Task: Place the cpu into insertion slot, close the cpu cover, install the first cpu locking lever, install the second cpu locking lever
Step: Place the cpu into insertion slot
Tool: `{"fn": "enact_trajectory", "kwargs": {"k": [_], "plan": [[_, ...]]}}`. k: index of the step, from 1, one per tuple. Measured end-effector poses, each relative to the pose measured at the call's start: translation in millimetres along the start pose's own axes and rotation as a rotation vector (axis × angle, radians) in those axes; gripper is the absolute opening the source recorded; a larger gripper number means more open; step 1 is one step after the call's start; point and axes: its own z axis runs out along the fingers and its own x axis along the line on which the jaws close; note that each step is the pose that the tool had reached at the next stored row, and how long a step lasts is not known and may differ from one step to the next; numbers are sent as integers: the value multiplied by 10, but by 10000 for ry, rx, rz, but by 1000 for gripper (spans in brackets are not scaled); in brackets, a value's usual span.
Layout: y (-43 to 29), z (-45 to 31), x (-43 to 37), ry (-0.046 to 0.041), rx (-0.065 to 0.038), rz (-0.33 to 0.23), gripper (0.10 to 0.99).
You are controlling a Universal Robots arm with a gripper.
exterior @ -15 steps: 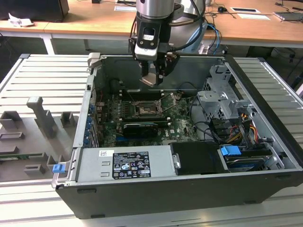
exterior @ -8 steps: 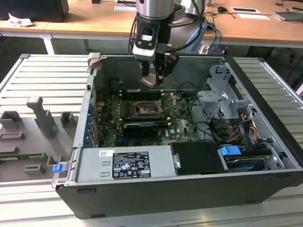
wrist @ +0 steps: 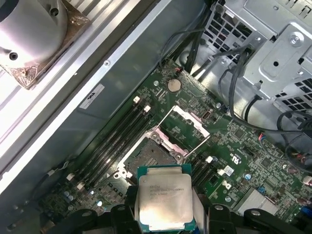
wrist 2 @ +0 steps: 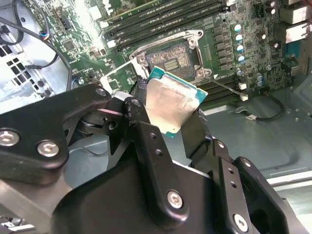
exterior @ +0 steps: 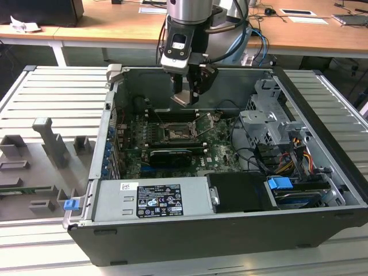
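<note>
The cpu [wrist: 163, 202] hangs in the air above the motherboard, not yet seated. Its silvery metal top faces the wrist cameras and its green edge shows round the rim. The gripper [wrist: 165, 215] has it: the two black fingers [wrist 2: 146, 131] are closed against opposite edges of the chip and open no wider than the chip itself. That hold probably serves to leave the underside untouched and free to go down flat. In the exterior view the cpu [exterior: 183, 99] sits at the tip of the gripper [exterior: 187, 95], inside the open computer case [exterior: 322, 172] and clear of the board. The insertion slot [wrist: 152, 158] lies bare below and a little ahead of the chip, a dark square inside a silvery rim. Whether the chip is squared up over it cannot be told. The cpu cover [wrist: 191, 117] stands raised on its hinge at the far edge of the slot, which leaves the opening free for the chip. In the second wrist view a thin locking lever [wrist 2: 226, 87] stands out beside the insertion slot [wrist 2: 170, 56], apparently unlatched and clear of the cover. Long black memory slots [wrist: 117, 131] run along one side of the socket, and the grey drive cage [wrist: 273, 53] with its cables sits well apart from the gripper.
</note>
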Motion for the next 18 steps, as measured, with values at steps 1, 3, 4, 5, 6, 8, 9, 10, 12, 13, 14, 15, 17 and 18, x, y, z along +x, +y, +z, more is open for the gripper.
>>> {"fn": "enact_trajectory", "kwargs": {"k": [1, 3, 4, 5, 6, 8, 9, 10, 12, 13, 14, 15, 17, 18], "plan": [[0, 9, 0, -7, 3, 52, 529], [-1, 16, 0, -17, 4, 151, 529], [-1, 20, 0, -22, 4, 207, 529], [-1, 24, 0, -25, 3, 252, 529], [-2, 27, 0, -29, 2, 297, 529], [-2, 32, 0, -36, 3, 369, 529], [-3, 35, 0, -40, 4, 404, 529], [-3, 38, 0, -45, 5, 444, 529], [-3, 41, 0, -57, 10, 504, 529], [-3, 45, -1, -63, 11, 546, 529], [-3, 48, -1, -65, 11, 575, 529], [-4, 51, 0, -67, 10, 598, 529], [-4, 57, -1, -75, 13, 659, 529], [-5, 61, -1, -80, 13, 710, 529]]}}
